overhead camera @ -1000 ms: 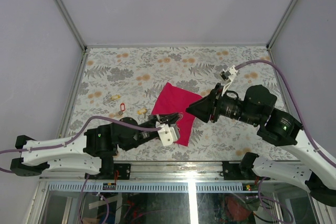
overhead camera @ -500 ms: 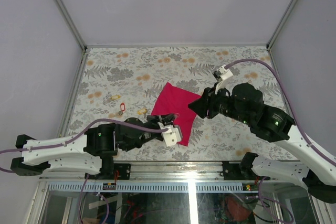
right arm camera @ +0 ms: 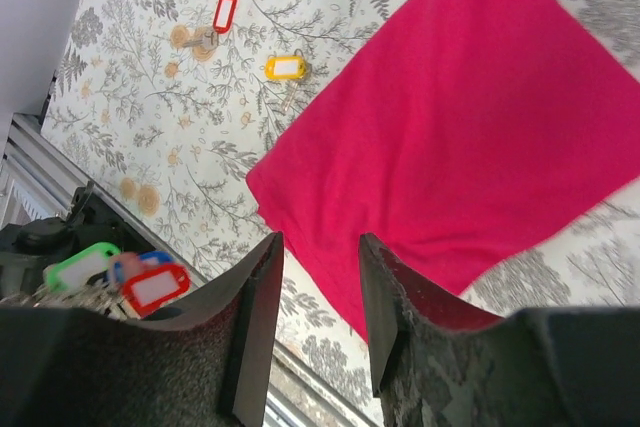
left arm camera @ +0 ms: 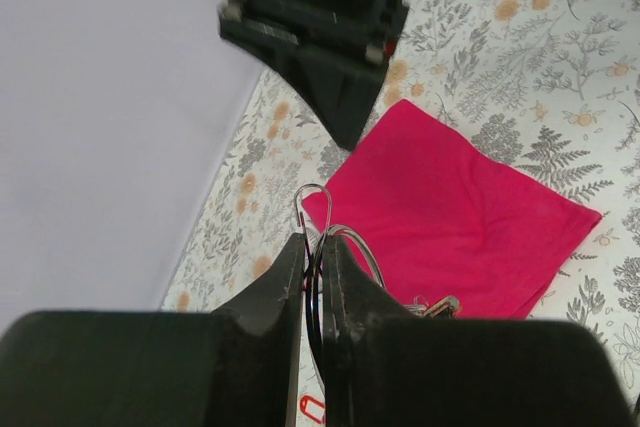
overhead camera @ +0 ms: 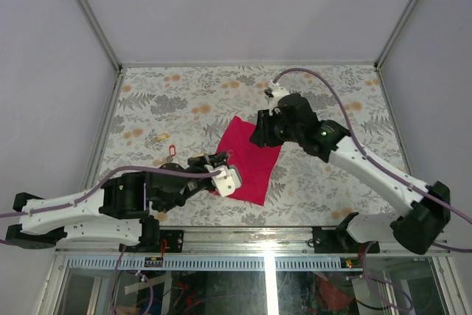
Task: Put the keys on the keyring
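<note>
My left gripper (left arm camera: 313, 238) is shut on the keyring (left arm camera: 330, 239), whose thin silver wire loops out past the fingertips. The bunch's green, blue and red tags (right arm camera: 112, 274) hang under it at the cloth's near-left corner. In the top view the left gripper (overhead camera: 214, 161) sits at that corner. My right gripper (right arm camera: 320, 259) stands open and empty above the magenta cloth (right arm camera: 480, 117), near its far edge (overhead camera: 258, 136). Single keys lie on the table left of the cloth: a red-tagged one (right arm camera: 224, 9) and a yellow-tagged one (right arm camera: 286, 67).
The magenta cloth (overhead camera: 254, 161) lies mid-table on the floral cover. Another yellow-tagged key (overhead camera: 164, 138) lies toward the left side. A metal rail (overhead camera: 265, 235) marks the near edge, and grey walls enclose the left, right and far sides.
The right arm has swung left and farther out, its gripper now over the cloth's far edge and slightly wider. The left gripper has shifted left with the keyring.
</note>
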Motion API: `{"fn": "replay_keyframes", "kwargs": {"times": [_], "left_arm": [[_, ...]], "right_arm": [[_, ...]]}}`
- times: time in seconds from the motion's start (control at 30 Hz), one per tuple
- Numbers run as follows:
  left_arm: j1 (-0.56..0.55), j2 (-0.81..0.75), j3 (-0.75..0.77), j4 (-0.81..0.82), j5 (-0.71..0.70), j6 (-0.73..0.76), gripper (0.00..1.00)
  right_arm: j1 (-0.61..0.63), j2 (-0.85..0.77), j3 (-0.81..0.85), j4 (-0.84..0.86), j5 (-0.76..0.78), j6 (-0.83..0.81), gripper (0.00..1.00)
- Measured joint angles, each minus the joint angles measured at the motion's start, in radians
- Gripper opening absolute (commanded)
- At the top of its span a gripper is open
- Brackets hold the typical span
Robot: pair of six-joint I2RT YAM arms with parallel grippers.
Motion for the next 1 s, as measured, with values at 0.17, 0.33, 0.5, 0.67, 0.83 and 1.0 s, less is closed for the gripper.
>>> {"fn": "replay_keyframes", "kwargs": {"times": [0.17,0.33,0.5,0.67,0.83,1.0], "left_arm": [[0.0,-0.012,0.031,-0.016,-0.024,0.0,0.0],[0.0,-0.017,0.053,-0.037,-0.043,0.002,0.0],[0.0,-0.013,0.065,-0.065,-0.061,0.004,0.0],[0.0,-0.011,0.07,-0.068,-0.069,0.004,0.0],[0.0,-0.008,0.07,-0.08,-0.07,0.003,0.0],[0.0,-0.002,0.07,-0.084,-0.07,0.003,0.0]], "right_arm": [[-0.002,0.187,-0.004,0.151,-0.103,0.001,0.43],[-0.002,0.373,0.016,0.286,-0.201,0.015,0.43],[0.002,0.572,0.111,0.388,-0.272,0.039,0.42],[0.026,0.726,0.243,0.422,-0.307,0.04,0.41],[0.071,0.826,0.342,0.406,-0.307,0.016,0.4],[0.088,0.869,0.391,0.352,-0.305,-0.064,0.41]]}}
